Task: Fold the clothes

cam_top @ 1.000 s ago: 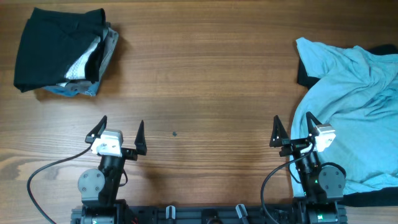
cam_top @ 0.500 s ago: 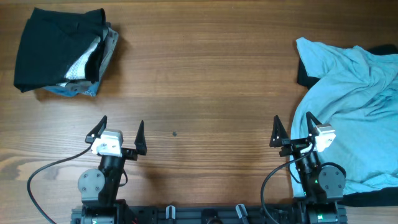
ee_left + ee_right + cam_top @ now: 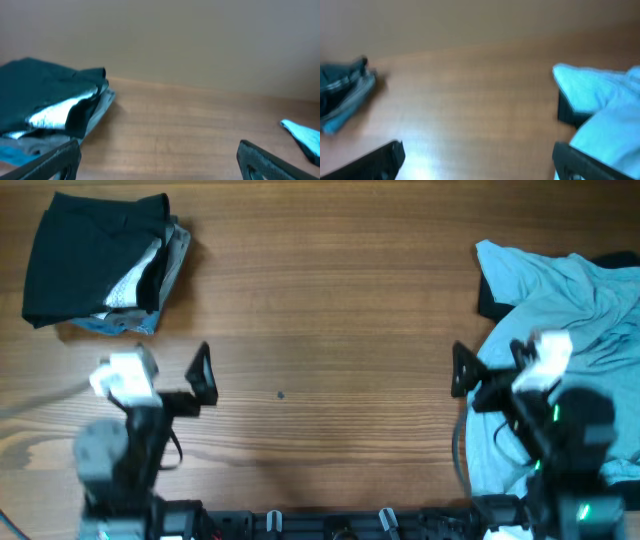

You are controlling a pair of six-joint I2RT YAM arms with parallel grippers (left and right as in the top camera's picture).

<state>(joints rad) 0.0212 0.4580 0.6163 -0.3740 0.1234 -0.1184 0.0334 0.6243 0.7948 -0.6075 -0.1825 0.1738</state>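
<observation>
- The pale blue T-shirt (image 3: 575, 310) lies crumpled and unfolded at the right edge of the wooden table (image 3: 330, 270), spreading from the far side towards the near edge.
- A black garment (image 3: 486, 302) lies under that shirt. It shows as a dark strip at the shirt's left border and again at the far right corner.
- At the table's far left sits a folded stack (image 3: 95, 265): black cloth on top, with white, grey and blue layers showing at its right and near sides.
- The left gripper (image 3: 159, 150) has its jaws spread wide with only bare wood between them. In its wrist view the stack lies ahead and to the left, well apart from the fingers.
- The right gripper (image 3: 477, 147) is likewise wide open and holds nothing. It is just beside the blue shirt's left border, and the outer finger is raised clear of the cloth.
- Both arms appear blurred in the overhead view.
- A small dark speck (image 3: 281, 393) marks the wood between the two arms.
</observation>
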